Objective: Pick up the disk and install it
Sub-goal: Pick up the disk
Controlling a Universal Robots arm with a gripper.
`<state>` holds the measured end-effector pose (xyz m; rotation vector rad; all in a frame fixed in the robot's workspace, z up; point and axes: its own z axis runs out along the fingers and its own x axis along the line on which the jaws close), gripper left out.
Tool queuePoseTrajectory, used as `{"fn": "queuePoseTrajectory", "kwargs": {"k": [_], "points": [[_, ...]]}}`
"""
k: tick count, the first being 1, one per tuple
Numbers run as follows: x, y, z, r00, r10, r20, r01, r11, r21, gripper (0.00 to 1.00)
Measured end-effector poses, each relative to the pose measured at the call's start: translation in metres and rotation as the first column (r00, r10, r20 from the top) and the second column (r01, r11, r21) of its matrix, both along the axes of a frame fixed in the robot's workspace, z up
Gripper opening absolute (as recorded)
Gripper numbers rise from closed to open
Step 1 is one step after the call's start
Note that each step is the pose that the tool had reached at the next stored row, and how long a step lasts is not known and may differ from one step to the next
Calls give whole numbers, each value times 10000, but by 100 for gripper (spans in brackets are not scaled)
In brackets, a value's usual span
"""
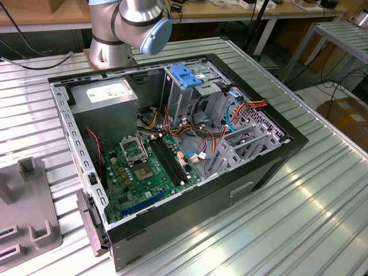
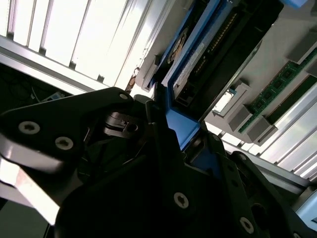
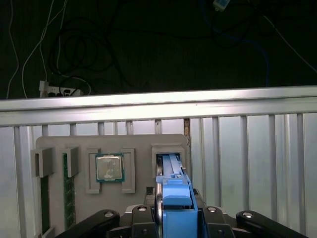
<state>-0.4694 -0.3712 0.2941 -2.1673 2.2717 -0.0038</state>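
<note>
where the gripper (image 3: 176, 224) closes, its jaws are clamped on the disk (image 3: 174, 196), with one black finger against each side of the bright blue carrier rail. in the second wrist view a finger (image 2: 151, 121) lies flush on the blue rail, and the drive's grey body runs away from it between two blue edges. the disk stands on edge, its far end in the end slot of a grey fixture tray (image 3: 141, 144); whether that end is clear of the slot floor cannot be told. just beside that slot the tray holds a processor (image 3: 109, 168) in a square pocket, and beyond it a green memory module (image 3: 68, 196) in a narrow channel. the tray rests on a slatted aluminium table (image 3: 247, 163), past whose edge a power strip (image 3: 58, 90) lies on a dark floor. in the exterior view the arm (image 1: 129, 26) stands at the far side of an open computer case (image 1: 270, 167) lying on its side, showing a motherboard (image 1: 144, 172), a power supply (image 1: 106, 95) and a metal drive cage (image 1: 184, 100) topped by a blue latch (image 1: 187, 75).
</note>
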Motion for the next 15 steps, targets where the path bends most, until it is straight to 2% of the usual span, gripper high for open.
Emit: {"fn": "queuePoseTrajectory", "kwargs": {"k": [5,9,10,14,15], "points": [[0,0,66,10000,0,-2,0,10000,1,37],[0,0,232,10000,0,-2,0,10000,1,37],[0,0,389,10000,0,-1,0,10000,0,37],[0,0,546,10000,0,-2,0,10000,0,37],[0,0,622,10000,0,-2,0,10000,1,37]]}}
